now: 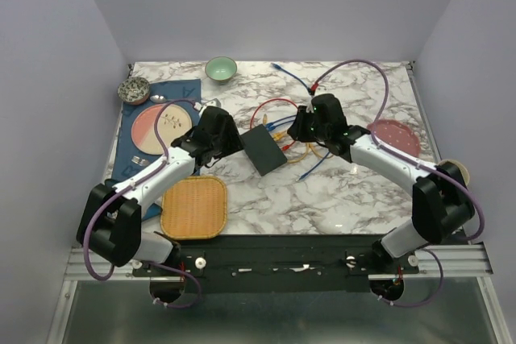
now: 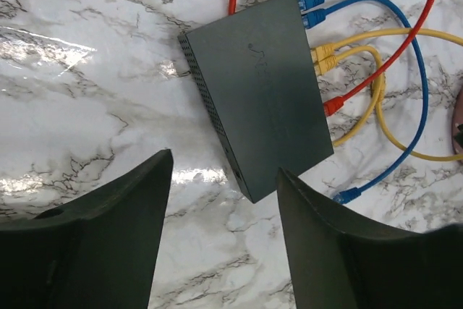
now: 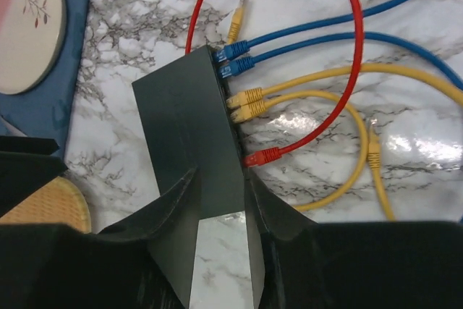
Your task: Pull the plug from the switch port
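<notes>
The flat black switch box (image 1: 266, 151) lies mid-table; it also shows in the left wrist view (image 2: 260, 85) and the right wrist view (image 3: 192, 121). Along its right long edge sit two blue plugs (image 3: 235, 59), two yellow plugs (image 3: 246, 104) and one red plug (image 3: 262, 156). My right gripper (image 3: 221, 179) is open and empty, its fingers near the box's plugged edge, the right fingertip (image 3: 253, 186) just below the red plug. My left gripper (image 2: 224, 164) is open and empty beside the box's far left corner. In the top view they flank the box, the left gripper (image 1: 234, 144) and the right gripper (image 1: 300, 128).
Loose red, blue and yellow cables (image 1: 310, 159) tangle right of the box, with free plug ends (image 2: 347, 195). A wicker tray (image 1: 194, 207) lies front left. A blue mat with a pink plate (image 1: 157, 128), two bowls (image 1: 221, 68) and a red plate (image 1: 395, 136) sit around.
</notes>
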Robot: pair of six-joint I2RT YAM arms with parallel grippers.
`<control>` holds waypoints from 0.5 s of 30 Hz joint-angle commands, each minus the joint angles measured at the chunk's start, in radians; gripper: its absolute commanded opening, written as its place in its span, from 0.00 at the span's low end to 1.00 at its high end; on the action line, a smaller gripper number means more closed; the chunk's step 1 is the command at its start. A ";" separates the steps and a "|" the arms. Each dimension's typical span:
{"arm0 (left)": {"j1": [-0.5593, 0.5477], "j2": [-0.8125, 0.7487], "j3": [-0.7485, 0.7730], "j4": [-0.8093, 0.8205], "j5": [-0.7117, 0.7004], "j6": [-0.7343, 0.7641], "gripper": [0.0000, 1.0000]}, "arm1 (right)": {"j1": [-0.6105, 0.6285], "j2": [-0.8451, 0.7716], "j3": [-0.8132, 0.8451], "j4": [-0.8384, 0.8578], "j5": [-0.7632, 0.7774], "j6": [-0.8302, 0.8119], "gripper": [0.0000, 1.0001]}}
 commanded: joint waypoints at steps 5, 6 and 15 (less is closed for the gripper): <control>-0.010 0.115 -0.011 -0.004 -0.050 -0.047 0.54 | 0.008 0.196 0.078 -0.024 -0.048 0.037 0.13; -0.010 0.135 0.003 -0.012 -0.045 -0.048 0.52 | 0.010 0.210 0.082 -0.024 -0.048 0.037 0.13; -0.010 0.291 0.067 -0.034 -0.024 -0.076 0.50 | 0.010 0.348 0.147 -0.067 -0.018 0.028 0.13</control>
